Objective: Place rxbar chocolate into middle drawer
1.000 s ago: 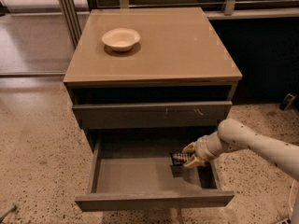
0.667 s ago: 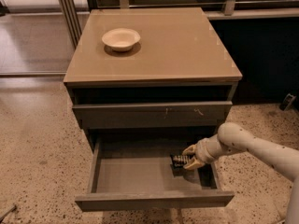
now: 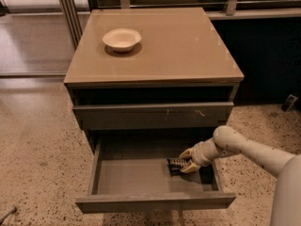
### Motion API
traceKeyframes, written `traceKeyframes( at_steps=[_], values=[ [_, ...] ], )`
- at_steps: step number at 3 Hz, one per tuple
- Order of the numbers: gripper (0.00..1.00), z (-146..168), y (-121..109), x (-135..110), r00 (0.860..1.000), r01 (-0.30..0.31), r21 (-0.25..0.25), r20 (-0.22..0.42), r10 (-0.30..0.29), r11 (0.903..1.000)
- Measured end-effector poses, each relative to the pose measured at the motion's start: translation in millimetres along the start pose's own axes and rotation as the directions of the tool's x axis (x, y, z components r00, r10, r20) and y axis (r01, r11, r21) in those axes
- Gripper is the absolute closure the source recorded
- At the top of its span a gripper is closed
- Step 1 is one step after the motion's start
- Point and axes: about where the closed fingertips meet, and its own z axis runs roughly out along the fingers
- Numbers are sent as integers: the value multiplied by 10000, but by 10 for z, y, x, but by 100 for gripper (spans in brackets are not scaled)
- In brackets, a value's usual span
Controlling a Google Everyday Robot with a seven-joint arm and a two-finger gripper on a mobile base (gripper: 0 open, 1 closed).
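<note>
The middle drawer (image 3: 155,202) is pulled out below the cabinet top, showing its grey inside. My gripper (image 3: 187,161) reaches in from the right, at the drawer's right rear part. Its yellowish fingers (image 3: 190,168) are shut on the rxbar chocolate (image 3: 177,164), a small black bar with white markings. The bar sticks out to the left of the fingers, low over the drawer floor. I cannot tell whether it touches the floor.
A white bowl (image 3: 122,39) stands on the tan cabinet top (image 3: 178,46) at the back left. The closed grey drawer front with pale scratches (image 3: 153,115) is just above the open drawer. Speckled floor surrounds the cabinet, and a dark wall is at the right.
The gripper and bar have moved lower inside the drawer.
</note>
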Motion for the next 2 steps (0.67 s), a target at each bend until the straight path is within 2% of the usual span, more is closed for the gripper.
traceKeyframes(
  at_steps=[1,2],
  values=[
    [100,165,-39,21,9999,-67,-231,130,70,9997],
    [82,171,-43,23,9999,-71,-230,137,75,9997]
  ],
)
